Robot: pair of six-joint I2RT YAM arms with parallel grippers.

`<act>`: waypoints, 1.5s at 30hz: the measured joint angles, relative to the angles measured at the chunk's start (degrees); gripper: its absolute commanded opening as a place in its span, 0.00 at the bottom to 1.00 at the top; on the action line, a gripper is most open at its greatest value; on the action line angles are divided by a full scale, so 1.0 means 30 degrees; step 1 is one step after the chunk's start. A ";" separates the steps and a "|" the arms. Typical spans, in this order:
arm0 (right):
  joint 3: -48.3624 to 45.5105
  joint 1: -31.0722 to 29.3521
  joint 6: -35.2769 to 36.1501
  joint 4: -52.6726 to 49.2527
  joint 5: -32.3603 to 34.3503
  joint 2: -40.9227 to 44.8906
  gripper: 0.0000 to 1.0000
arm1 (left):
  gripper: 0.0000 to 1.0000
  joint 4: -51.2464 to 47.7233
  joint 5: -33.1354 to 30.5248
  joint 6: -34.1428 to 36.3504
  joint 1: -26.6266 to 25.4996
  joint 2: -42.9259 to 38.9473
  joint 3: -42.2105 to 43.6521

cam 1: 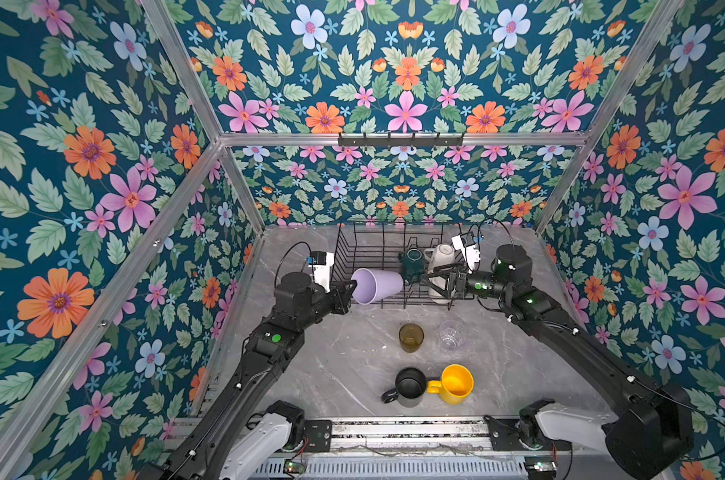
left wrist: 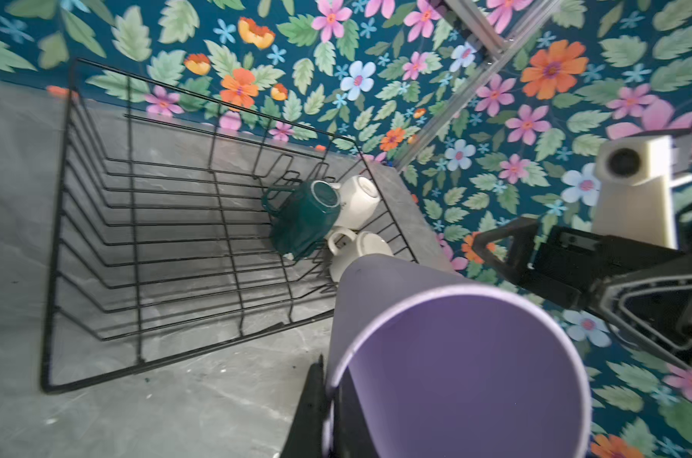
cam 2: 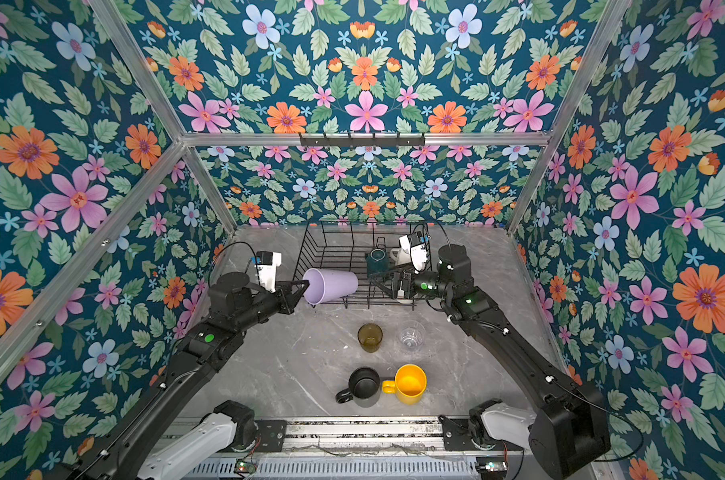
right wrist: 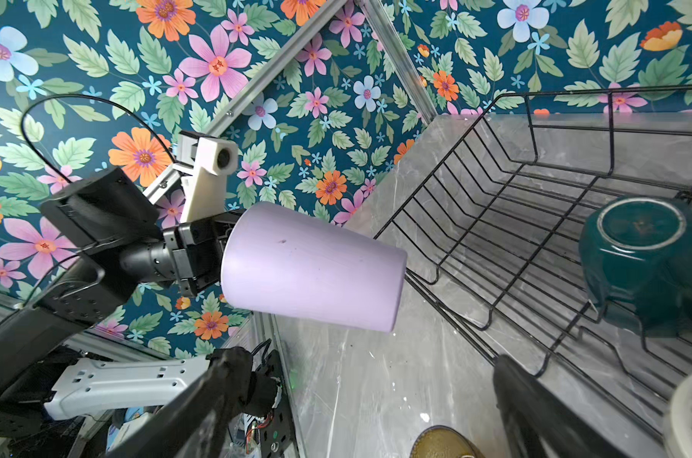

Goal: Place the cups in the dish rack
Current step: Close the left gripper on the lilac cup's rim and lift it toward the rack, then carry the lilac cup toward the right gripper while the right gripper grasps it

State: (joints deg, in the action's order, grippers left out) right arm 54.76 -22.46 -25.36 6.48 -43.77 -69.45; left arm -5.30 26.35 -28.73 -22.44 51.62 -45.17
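Observation:
My left gripper [cam 1: 351, 286] [left wrist: 328, 396] is shut on the rim of the lilac tumbler [cam 1: 378, 286] [cam 2: 331, 284] [right wrist: 312, 265]. It holds the tumbler sideways over the front left corner of the dish rack [cam 1: 352, 249] [left wrist: 58, 198]. A dark-green mug [cam 1: 410, 262] [right wrist: 642, 261], a cream mug [cam 1: 442, 252] and a white mug [left wrist: 360, 250] sit at the rack's right end. My right gripper [cam 1: 429, 286] [right wrist: 368, 357] hangs open and empty over the rack's front right. On the table stand an amber glass [cam 1: 410, 337], a clear glass [cam 1: 451, 336], a black mug [cam 1: 408, 386] and a yellow mug [cam 1: 456, 383].
A black hook rail [cam 1: 400, 140] hangs on the back wall above the rack. Flowered walls with aluminium posts close in the table on three sides. A metal rail [cam 1: 394, 432] with both arm bases runs along the front edge.

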 measured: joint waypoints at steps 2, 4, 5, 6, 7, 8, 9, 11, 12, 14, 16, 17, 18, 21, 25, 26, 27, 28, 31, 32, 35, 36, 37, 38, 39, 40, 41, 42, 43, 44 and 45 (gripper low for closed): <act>-0.0102 0.0066 -0.0117 0.0350 -0.0415 -0.0022 0.99 | 0.00 0.1792 0.1821 -0.0801 0.0430 0.0430 0.0583; -0.0262 0.0117 -0.0474 0.1035 -0.0940 -0.0036 0.99 | 0.00 0.3963 0.3534 -0.1719 0.0772 0.0816 0.1326; -0.0321 0.0131 -0.0481 0.1282 -0.1144 -0.0058 0.99 | 0.00 0.4881 0.4197 -0.2178 0.0867 0.0984 0.1617; -0.0364 0.0131 -0.0488 0.1537 -0.1428 -0.0109 0.99 | 0.00 0.5858 0.4889 -0.2645 0.0925 0.1173 0.1887; -0.0386 0.0131 -0.0597 0.1843 -0.1676 -0.0182 0.99 | 0.00 0.6856 0.5523 -0.3133 0.1005 0.1370 0.2120; -0.0393 0.0131 -0.0714 0.2062 -0.1916 -0.0233 0.99 | 0.00 0.7810 0.6120 -0.3606 0.1042 0.1574 0.2280; -0.0415 0.0131 -0.0918 0.2353 -0.2222 -0.0291 0.99 | 0.00 0.8896 0.6645 -0.4087 0.1078 0.1785 0.2455; -0.0444 0.0131 -0.0976 0.2892 -0.2674 -0.0401 0.99 | 0.00 1.0797 0.7563 -0.4969 0.1107 0.2171 0.2805; -0.0444 0.0131 -0.1078 0.3104 -0.2900 -0.0474 0.99 | 0.00 1.1621 0.7919 -0.5406 0.1137 0.2375 0.2951; -0.0437 0.0131 -0.1384 0.3526 -0.3300 -0.0656 0.99 | 0.00 1.2779 0.8451 -0.5982 0.1158 0.2725 0.3082; -0.0437 0.0131 -0.1464 0.3905 -0.3730 -0.0911 0.99 | 0.00 1.4229 0.8932 -0.6615 0.1202 0.3075 0.3293; -0.0437 0.0131 -0.1479 0.4073 -0.3912 -0.1049 0.99 | 0.00 1.4797 0.9100 -0.6943 0.1209 0.3220 0.3388; -0.0437 0.0131 -0.1588 0.4313 -0.4189 -0.1231 0.99 | 0.00 1.5278 0.9275 -0.7155 0.1209 0.3402 0.3439; -0.0401 0.0131 -0.2295 0.5107 -0.4852 -0.1785 0.99 | 0.00 1.6298 0.9544 -0.7847 0.1224 0.3927 0.3446; -0.0350 -0.0007 -0.3075 0.6360 -0.5931 -0.2514 0.99 | 0.00 1.7529 0.9792 -0.8597 0.1224 0.4466 0.3548; -0.0313 -0.0080 -0.3308 0.6543 -0.6047 -0.2637 0.99 | 0.00 1.7770 0.9814 -0.8786 0.1224 0.4597 0.3548; -0.0240 -0.0189 -0.3519 0.6725 -0.6229 -0.2805 0.99 | 0.00 1.8047 0.9879 -0.8969 0.1224 0.4758 0.3548; -0.0160 -0.0335 -0.3563 0.6870 -0.6382 -0.2951 0.99 | 0.00 1.8425 0.9974 -0.9209 0.1224 0.4940 0.3563; 0.0022 -0.0809 -0.3883 0.7140 -0.6710 -0.3213 0.98 | 0.00 1.9744 1.0265 -0.9952 0.1224 0.5428 0.3687; 0.0087 -0.0947 -0.3876 0.7213 -0.6768 -0.3300 0.98 | 0.00 2.0087 1.0389 -1.0171 0.1224 0.5588 0.3694; 0.0364 -0.1304 -0.3898 0.7373 -0.6856 -0.3563 0.97 | 0.00 2.1238 1.0608 -1.0907 0.1224 0.6040 0.3781; 0.0430 -0.1399 -0.3898 0.7431 -0.6870 -0.3636 0.97 | 0.00 2.1631 1.0673 -1.1118 0.1224 0.6178 0.3847; 0.0495 -0.1494 -0.3920 0.7482 -0.6900 -0.3716 0.97 | 0.00 2.1988 1.0739 -1.1417 0.1224 0.6309 0.3898; 0.0532 -0.1552 -0.3963 0.7504 -0.6907 -0.3767 0.97 | 0.00 2.2265 1.0739 -1.1570 0.1224 0.6404 0.3942; 0.0561 -0.1588 -0.3963 0.7592 -0.6929 -0.3818 0.96 | 0.00 2.2476 1.0797 -1.1825 0.1224 0.6470 0.3963; 0.0590 -0.1632 -0.3971 0.7708 -0.6965 -0.3869 0.96 | 0.00 2.2651 1.0812 -1.1919 0.1224 0.6499 0.4007; 0.0612 -0.1654 -0.4029 0.7774 -0.6994 -0.3891 0.96 | 0.00 2.2775 1.0826 -1.2021 0.1224 0.6506 0.4029; 0.0648 -0.1661 -0.4116 0.7832 -0.7060 -0.3920 0.95 | 0.00 2.2928 1.0834 -1.2116 0.1224 0.6506 0.4051; 0.0663 -0.1676 -0.4124 0.7912 -0.7082 -0.3942 0.95 | 0.00 2.3015 1.0841 -1.2225 0.1224 0.6499 0.4080; 0.0699 -0.1698 -0.4160 0.7919 -0.7147 -0.3978 0.94 | 0.00 2.3030 1.0877 -1.2291 0.1224 0.6499 0.4102; 0.0736 -0.1705 -0.4182 0.7941 -0.7206 -0.4022 0.92 | 0.00 2.3037 1.0877 -1.2298 0.1224 0.6499 0.4116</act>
State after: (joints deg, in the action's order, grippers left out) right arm 56.97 -27.57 -37.91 30.30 -65.39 -81.52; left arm 63.81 58.98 -65.63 -18.76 71.11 -32.82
